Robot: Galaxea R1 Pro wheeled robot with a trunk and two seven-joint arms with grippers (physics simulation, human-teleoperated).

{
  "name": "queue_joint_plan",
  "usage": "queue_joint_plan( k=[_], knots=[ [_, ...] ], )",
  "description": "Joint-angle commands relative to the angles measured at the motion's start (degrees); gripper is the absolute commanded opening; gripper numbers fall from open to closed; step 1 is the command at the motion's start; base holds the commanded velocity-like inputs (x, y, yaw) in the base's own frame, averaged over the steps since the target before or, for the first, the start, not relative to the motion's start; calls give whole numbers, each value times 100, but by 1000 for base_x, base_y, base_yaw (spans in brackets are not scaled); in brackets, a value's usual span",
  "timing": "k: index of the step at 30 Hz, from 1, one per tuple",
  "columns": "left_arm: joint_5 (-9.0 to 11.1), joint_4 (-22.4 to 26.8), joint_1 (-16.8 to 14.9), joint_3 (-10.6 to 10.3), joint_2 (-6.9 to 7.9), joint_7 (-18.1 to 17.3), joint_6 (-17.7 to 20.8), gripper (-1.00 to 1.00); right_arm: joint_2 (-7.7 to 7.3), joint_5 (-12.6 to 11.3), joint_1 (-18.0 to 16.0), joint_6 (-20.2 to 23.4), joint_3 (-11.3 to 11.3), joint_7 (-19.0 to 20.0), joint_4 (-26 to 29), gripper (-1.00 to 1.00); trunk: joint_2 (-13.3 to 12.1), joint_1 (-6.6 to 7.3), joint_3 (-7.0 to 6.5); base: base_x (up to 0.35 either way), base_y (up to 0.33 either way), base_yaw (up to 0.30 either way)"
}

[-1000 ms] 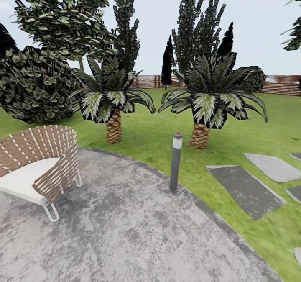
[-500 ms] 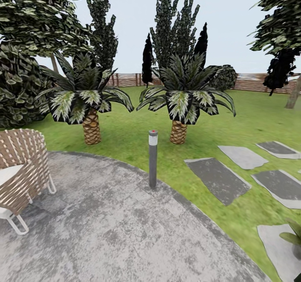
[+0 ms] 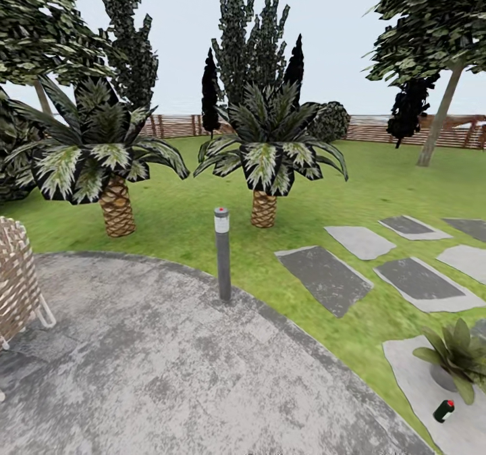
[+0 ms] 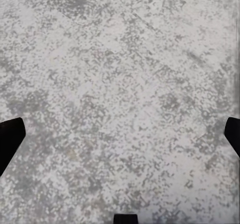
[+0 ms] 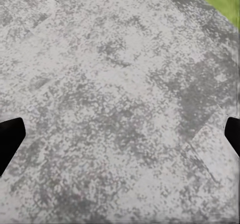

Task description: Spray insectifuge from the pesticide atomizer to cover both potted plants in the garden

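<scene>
One potted plant (image 3: 457, 355), a low rosette of broad green leaves in a small grey pot, stands on a pale stepping stone at the lower right of the head view. Just in front of it lies the pesticide atomizer (image 3: 443, 410), a small dark green bottle with a red tip. The second potted plant is out of view. My left gripper (image 4: 120, 139) hangs open over the speckled grey patio, its dark fingertips (image 4: 10, 139) far apart. In the right wrist view my right gripper (image 5: 120, 139) is open too, above the patio near the lawn edge.
A grey lamp post (image 3: 222, 254) stands at the patio (image 3: 169, 360) rim. Two scaly-trunked palms (image 3: 263, 151) grow on the lawn behind it. A woven chair (image 3: 17, 286) sits at the left edge. Flat stepping stones (image 3: 324, 278) run to the right; a brown fence (image 3: 405, 129) closes the back.
The head view has swung to the right: chair, lamp post and palms slid leftward in the picture. The potted plant and the atomizer have come into view at the lower right.
</scene>
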State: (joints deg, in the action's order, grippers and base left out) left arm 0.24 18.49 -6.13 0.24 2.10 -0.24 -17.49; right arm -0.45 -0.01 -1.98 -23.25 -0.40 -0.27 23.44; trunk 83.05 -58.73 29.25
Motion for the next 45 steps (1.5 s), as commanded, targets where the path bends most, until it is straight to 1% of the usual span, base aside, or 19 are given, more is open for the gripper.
queue_joint_plan(
  k=[1,14,18,35,45],
  knots=[
    [2,-3,-2,2,1,-3,-18,100,1,0,-5,-20,-4,-1,-6,100,3,0,12,0,0,-246],
    [2,-4,-2,2,1,-3,-18,100,-1,-8,-5,-31,-4,10,3,100,3,0,84,0,0,-246],
    [2,-4,-2,2,1,-3,-18,100,-8,-6,-5,-21,-4,1,142,100,3,0,99,0,0,-274],
    [-4,-4,-2,6,-23,-10,-30,100,-6,0,-5,-13,-11,0,142,100,3,0,195,3,-1,-256],
    [-7,-4,-2,-6,-19,-11,-35,100,-8,1,-5,-13,-12,0,135,100,3,0,251,175,-139,-256]
  ],
)
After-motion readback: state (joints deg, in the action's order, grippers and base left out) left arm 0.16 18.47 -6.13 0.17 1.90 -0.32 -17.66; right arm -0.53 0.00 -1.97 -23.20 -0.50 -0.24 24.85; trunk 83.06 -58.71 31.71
